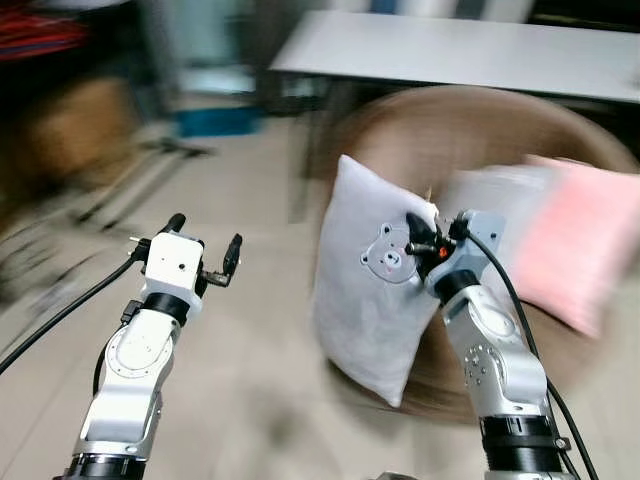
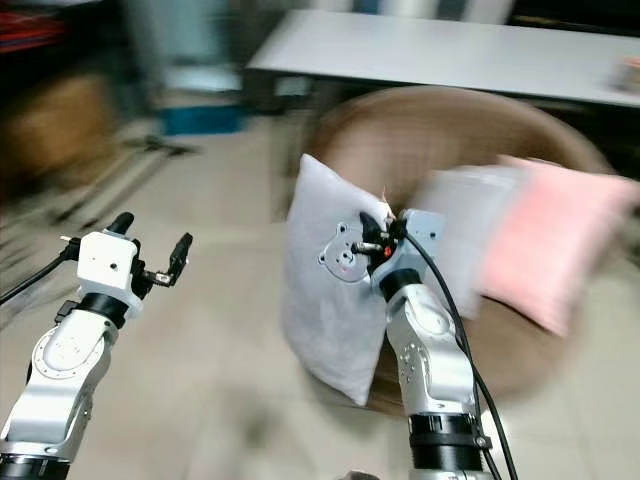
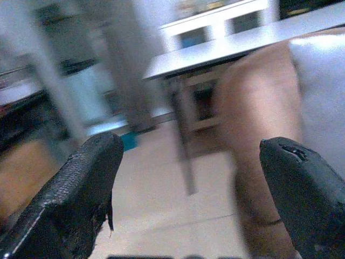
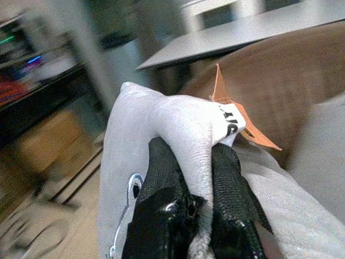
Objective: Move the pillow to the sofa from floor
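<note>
A grey pillow (image 1: 365,300) with a small bear face printed on it hangs upright in the air, pinched at its top corner by my right gripper (image 1: 428,235). In the right wrist view the two black fingers (image 4: 161,178) clamp a fold of the pillow (image 4: 183,124) beside its orange tag (image 4: 237,121). Just behind it stands the round brown sofa (image 1: 470,125), with a pink cushion (image 1: 585,245) and a grey cushion (image 1: 500,205) lying on it. My left gripper (image 1: 205,248) is held up at the left, open and holding nothing, with its fingers (image 3: 81,189) wide apart.
A long grey table (image 1: 460,50) stands behind the sofa. Dark shelving and a brown box (image 1: 70,125) are at the far left, a blue bin (image 1: 215,120) further back. Pale tiled floor (image 1: 240,380) lies in front. The background is blurred by motion.
</note>
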{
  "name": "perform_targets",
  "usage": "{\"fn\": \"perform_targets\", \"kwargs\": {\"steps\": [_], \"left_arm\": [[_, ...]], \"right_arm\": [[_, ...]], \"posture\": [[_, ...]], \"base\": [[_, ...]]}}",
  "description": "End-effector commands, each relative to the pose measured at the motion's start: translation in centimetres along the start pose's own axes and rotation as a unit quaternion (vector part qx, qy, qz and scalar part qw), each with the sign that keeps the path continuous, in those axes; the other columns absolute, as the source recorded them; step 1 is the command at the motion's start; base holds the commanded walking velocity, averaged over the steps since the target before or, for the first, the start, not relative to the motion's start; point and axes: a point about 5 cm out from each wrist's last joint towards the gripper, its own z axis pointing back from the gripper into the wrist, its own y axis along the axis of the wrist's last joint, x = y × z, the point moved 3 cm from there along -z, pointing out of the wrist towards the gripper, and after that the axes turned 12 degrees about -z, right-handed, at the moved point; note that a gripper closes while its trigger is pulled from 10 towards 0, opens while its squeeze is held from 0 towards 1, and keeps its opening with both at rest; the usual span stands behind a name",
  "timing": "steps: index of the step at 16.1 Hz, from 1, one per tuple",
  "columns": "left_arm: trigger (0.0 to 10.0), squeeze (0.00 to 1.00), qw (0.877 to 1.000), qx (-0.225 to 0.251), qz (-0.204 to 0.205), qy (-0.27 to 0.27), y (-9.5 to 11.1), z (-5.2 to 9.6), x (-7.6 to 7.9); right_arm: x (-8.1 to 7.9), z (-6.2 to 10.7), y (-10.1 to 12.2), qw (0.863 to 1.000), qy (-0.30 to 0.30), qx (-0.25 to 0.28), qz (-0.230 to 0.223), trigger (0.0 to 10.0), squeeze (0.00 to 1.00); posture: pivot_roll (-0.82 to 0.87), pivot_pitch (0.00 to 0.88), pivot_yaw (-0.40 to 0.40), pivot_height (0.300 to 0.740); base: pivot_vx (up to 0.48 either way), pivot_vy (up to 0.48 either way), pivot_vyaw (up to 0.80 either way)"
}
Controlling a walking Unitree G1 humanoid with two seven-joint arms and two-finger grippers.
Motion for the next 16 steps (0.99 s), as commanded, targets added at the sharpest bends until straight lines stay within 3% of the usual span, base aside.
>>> {"fn": "perform_targets", "kwargs": {"steps": [1, 7, 16], "left_arm": [[10.0, 0.0, 1.0, 0.004, -0.002, -0.022, 0.4, -0.1, 0.6], [10.0, 0.0, 0.998, 0.0, -0.02, -0.055, 0.2, 0.3, 0.8], [10.0, 0.0, 0.997, -0.002, -0.028, -0.076, 0.1, 0.9, 1.1]], "right_arm": [[-0.5, -0.4, 2.4, 0.999, 0.002, 0.046, -0.003, 10.0, 0.0], [-2.7, -1.3, 5.0, 0.995, 0.038, 0.08, -0.036, 10.0, 0.0], [-4.0, -1.9, 5.9, 0.993, 0.051, 0.091, -0.06, 10.0, 0.0]], "posture": [[0.06, 0.0, 0.01, 0.74], [0.06, 0.0, 0.006, 0.74], [0.08, 0.0, -0.005, 0.74]], "base": [[0.319, 0.0, 0.0], [0.317, 0.0, 0.0], [0.298, 0.0, 0.0]]}}
